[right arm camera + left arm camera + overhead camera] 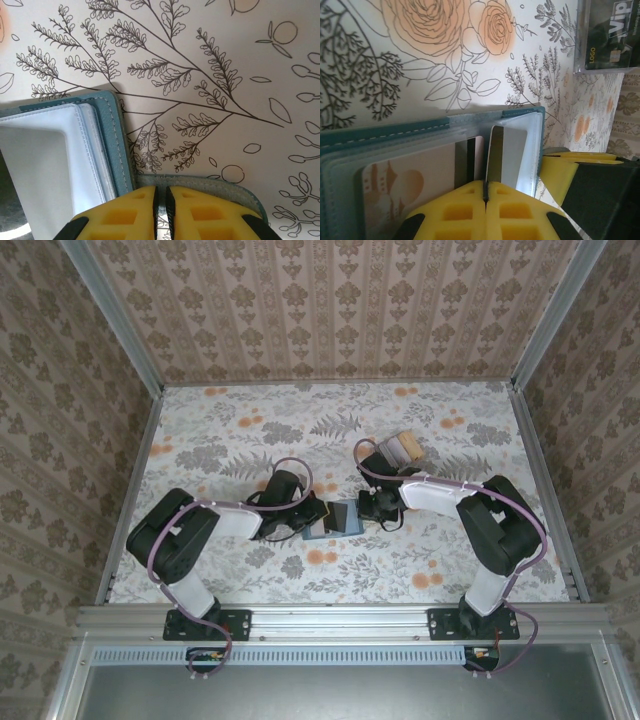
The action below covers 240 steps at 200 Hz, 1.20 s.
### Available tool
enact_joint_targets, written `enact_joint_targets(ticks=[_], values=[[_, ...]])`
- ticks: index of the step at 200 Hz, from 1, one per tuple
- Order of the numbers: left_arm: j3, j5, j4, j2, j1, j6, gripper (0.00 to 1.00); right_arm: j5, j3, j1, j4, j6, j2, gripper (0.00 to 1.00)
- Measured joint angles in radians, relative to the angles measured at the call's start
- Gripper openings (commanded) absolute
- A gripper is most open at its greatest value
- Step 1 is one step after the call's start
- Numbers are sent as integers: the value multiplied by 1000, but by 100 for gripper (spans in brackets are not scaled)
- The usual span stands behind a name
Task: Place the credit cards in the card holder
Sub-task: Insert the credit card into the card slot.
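In the left wrist view we see the left gripper (485,200) pressed shut over the open wallet (395,135), where a tan card (405,190) sits in a clear sleeve. In the right wrist view the right gripper (161,210) straddles the edge of the wallet's teal cover. From above, the wallet lies mid-worktop (250,430) between both grippers.

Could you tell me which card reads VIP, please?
The dark card in the box, away from the card holder, which holds a tan card and a white card.
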Motion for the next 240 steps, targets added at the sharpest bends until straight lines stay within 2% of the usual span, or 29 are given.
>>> enact_joint_targets(ticks=[98,180,240], values=[[-29,-19,134,37,-3,-97,0,-6,-23,0,35,43,-12,14],[-52,-77,40,-61,-3,-90,0,-41,-26,2,68,55,-5,12],[-82,-101,30,-69,-3,-91,0,-71,-29,2,92,62,0,11]])
